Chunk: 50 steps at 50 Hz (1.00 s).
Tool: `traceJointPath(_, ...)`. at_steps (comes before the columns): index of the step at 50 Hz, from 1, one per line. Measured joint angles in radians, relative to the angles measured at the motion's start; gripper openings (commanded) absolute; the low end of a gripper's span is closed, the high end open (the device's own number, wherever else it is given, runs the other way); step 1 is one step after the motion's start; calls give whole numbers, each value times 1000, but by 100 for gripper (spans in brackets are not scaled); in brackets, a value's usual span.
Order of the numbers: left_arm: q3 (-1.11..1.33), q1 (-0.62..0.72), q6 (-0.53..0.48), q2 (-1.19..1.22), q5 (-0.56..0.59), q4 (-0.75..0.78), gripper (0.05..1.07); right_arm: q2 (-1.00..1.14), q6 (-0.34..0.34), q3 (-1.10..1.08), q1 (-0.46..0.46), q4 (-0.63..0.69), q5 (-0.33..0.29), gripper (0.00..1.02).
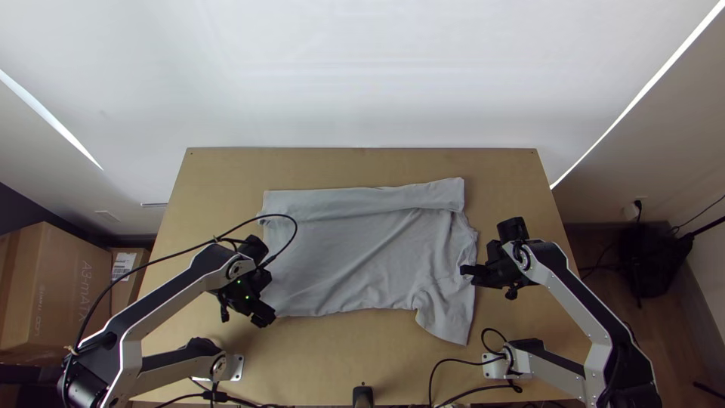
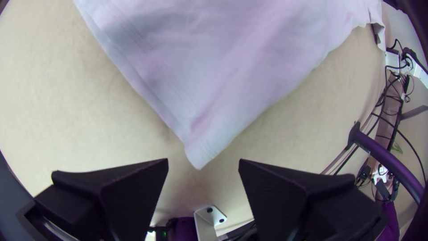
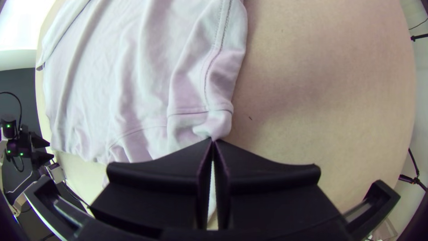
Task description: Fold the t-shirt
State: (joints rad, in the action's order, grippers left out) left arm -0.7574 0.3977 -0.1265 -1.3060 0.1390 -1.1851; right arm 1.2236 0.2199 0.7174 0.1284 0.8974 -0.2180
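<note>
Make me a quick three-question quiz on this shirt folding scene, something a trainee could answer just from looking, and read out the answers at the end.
1. True or false: the left hand has its fingers apart.
2. In the top view, where does the right hand pinch the t-shirt? A) its middle; B) its far left corner; C) its right side.
3. Fill in "far" or "near": a folded band runs along the t-shirt's ____ side.

Key: 1 true; 2 C; 3 far.
</note>
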Motion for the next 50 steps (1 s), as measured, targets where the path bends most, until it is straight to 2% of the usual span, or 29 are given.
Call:
traceJointPath(10,0,22,33,-78,8,29,77,0,0,0,0,0,0,2)
traceJointPath(11,0,27,39,-87,8,32,68,0,0,0,0,0,0,2)
traceJointPath(15,0,35,53,-121,7,47,7,0,0,0,-1,0,0,2)
traceJointPath(24,10,12,61,-34,7,183,7,0,0,0,-23,0,0,2)
traceJointPath(31,11,-84,8,39,11,183,7,0,-25,0,-80,0,0,2)
traceJointPath(35,11,-163,-26,50,10,182,7,0,-63,0,-137,0,0,2)
traceJointPath(41,11,-204,-63,72,11,170,7,0,-116,0,-219,1,0,2)
traceJointPath(50,7,-209,-72,89,18,157,7,-11,-131,15,-209,17,0,2)
